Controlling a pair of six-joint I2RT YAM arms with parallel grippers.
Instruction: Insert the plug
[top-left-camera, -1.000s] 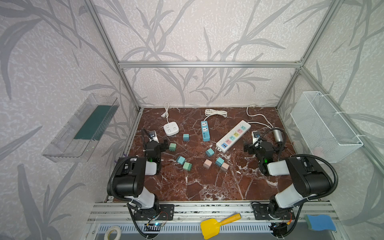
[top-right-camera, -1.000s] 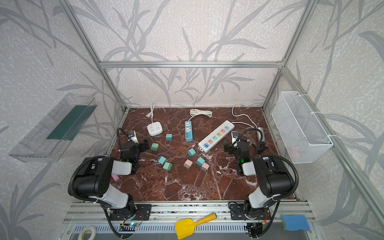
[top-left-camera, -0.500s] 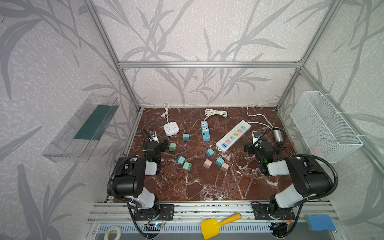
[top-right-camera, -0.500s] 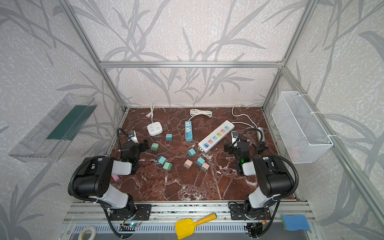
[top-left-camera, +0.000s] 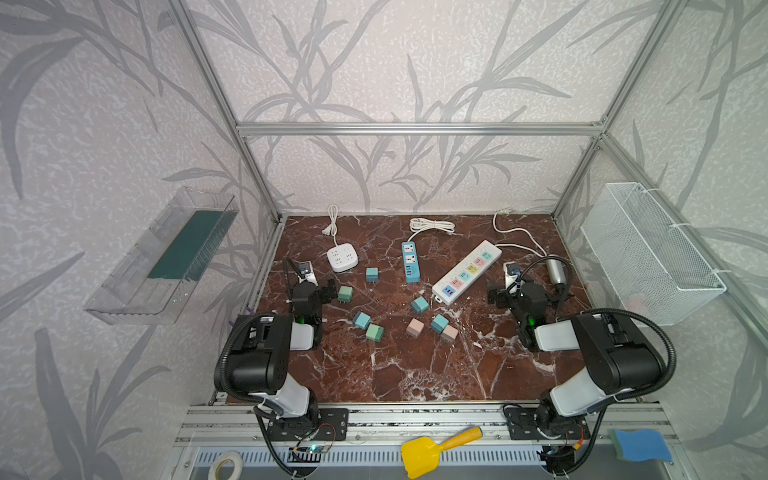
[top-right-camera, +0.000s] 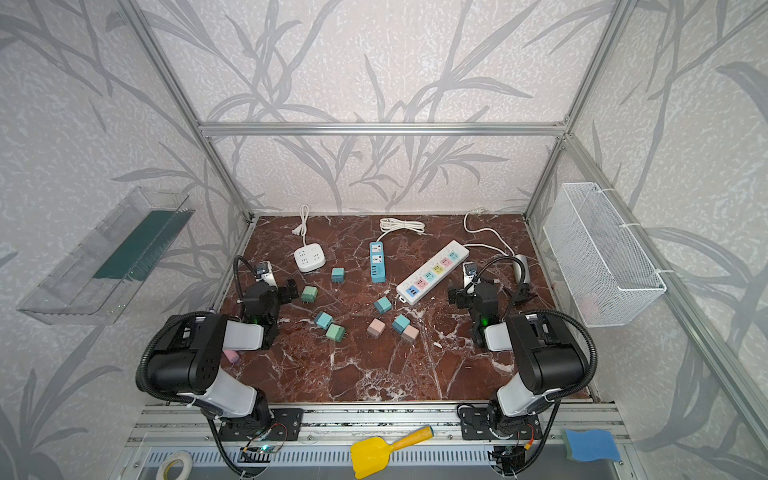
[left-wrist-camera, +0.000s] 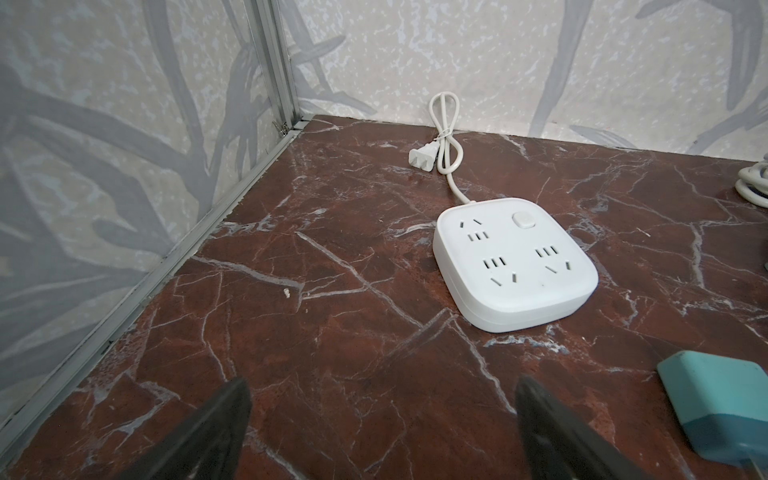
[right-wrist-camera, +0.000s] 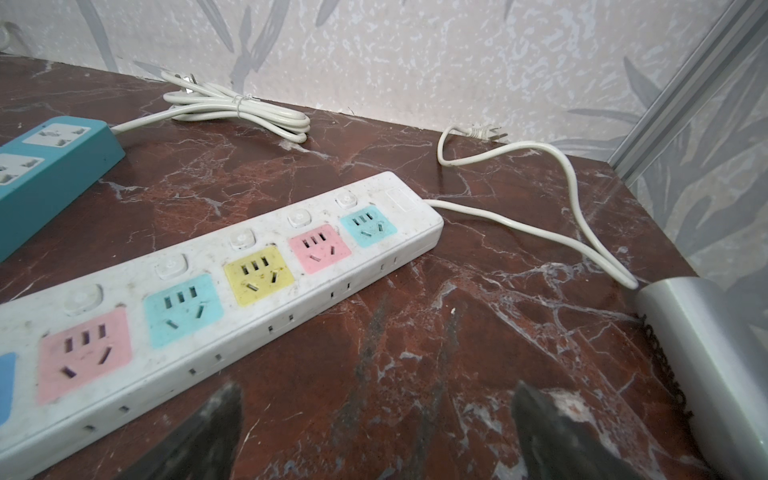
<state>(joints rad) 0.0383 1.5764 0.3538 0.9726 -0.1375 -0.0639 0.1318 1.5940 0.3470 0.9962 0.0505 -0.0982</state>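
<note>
- The clear bin (top-left-camera: 166, 257) on the left wall holds a green sheet (top-left-camera: 187, 243).
- The wire basket (top-left-camera: 648, 249) on the right wall holds a pink thing (top-left-camera: 638, 300), too faint to name.
- The plugs (top-left-camera: 419, 304) lie loose on the table (top-left-camera: 415, 374), scattered mid-table in front of the square strip (top-left-camera: 342, 257), the blue strip (top-left-camera: 410, 262) and the long strip (top-left-camera: 467, 270).
- The left arm is folded low by the table's left edge. The left gripper (left-wrist-camera: 382, 382) hangs just above the marble and faces the square strip. Its jaws are spread wide with nothing between them.
- The nearest plug (top-left-camera: 345, 294) sits just beside the outer side of one left finger; I cannot tell if they touch.
- The right arm is folded low on the right. The right gripper (right-wrist-camera: 378, 386) is close over the table, jaws wide and empty. It sits between the long strip and a silver cylinder (right-wrist-camera: 706, 353).
</note>
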